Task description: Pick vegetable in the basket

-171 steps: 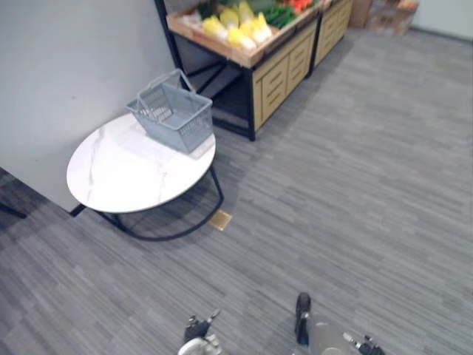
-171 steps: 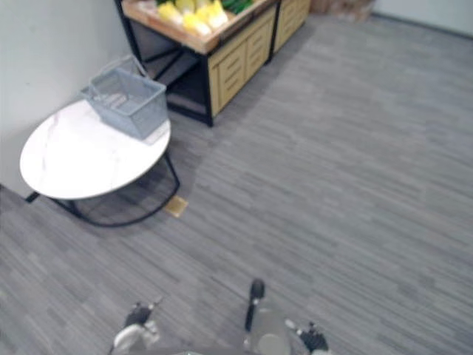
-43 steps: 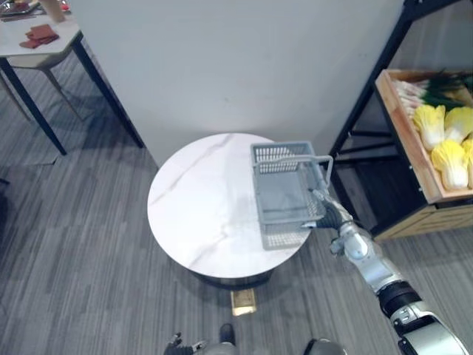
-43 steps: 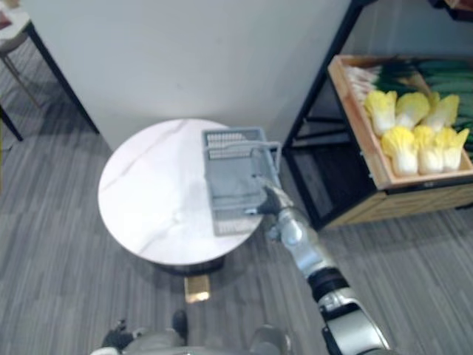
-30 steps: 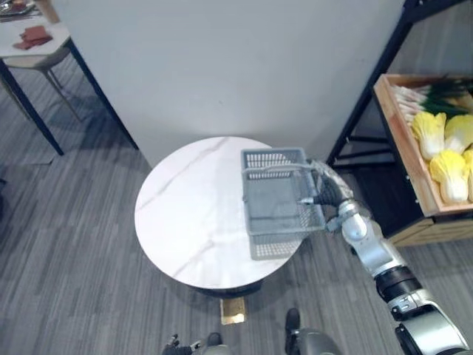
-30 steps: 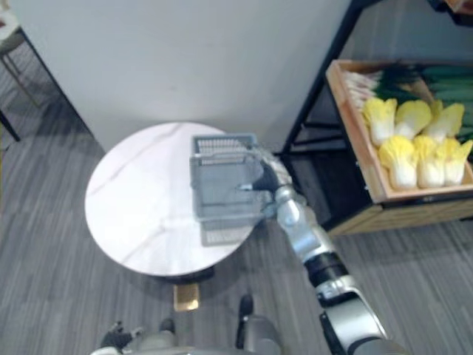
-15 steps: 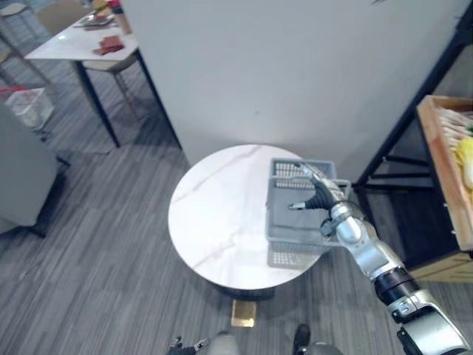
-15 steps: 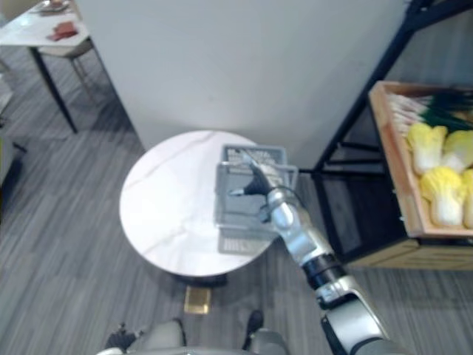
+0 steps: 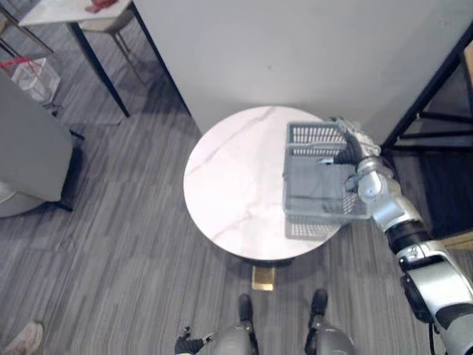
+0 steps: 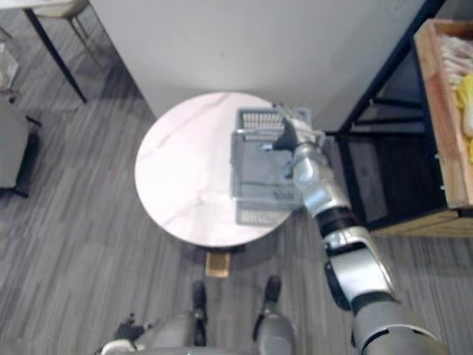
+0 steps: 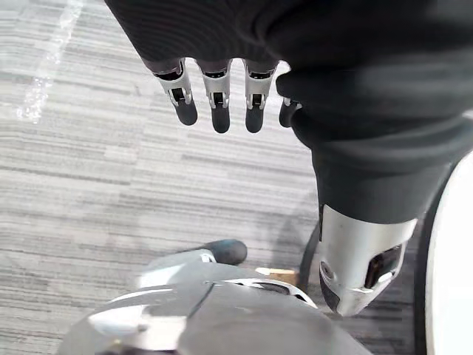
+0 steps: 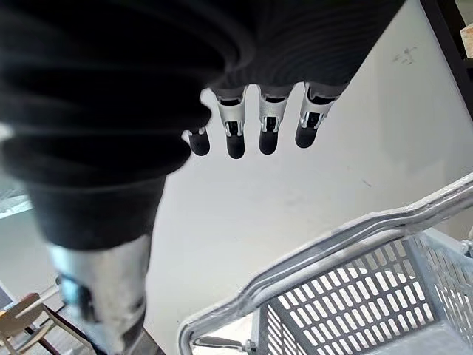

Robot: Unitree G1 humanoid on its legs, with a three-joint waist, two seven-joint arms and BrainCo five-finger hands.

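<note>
Our right hand (image 9: 346, 150) hovers over the far right corner of the basket (image 9: 314, 211). Its fingers (image 12: 270, 132) are straight and relaxed, the thumb is apart, and it grips nothing. The raised handle (image 12: 332, 240) runs just past the fingertips, and as far as we can tell it does not touch them. Our left hand (image 11: 222, 100) hangs loose above the floor, fingers straight and empty.

The basket sits on the right side of the round table (image 9: 229, 177) and looks empty. The vegetables (image 10: 465, 92), pale leafy heads, lie in a wooden crate (image 10: 436, 111) to the right, well apart from the basket.

We judge the basket to be light, stiff plastic mesh. The middle of the handle is the place to take it, so that it hangs level, though it may swing once lifted. The leafy heads look soft and easy to bruise. We would do better to cup one round its body than to pull at its leaves.

The basket's right side seems to reach the table's rim or slightly past it, so a sideways nudge could tip it off. The rack's black post (image 10: 377, 89) stands near on the right, and the wall (image 9: 295, 52) closes in behind the table. Both leave our arm little room on those sides. Open floor lies to the left and in front of the table, so lifting straight up looks like the cleanest way out.
</note>
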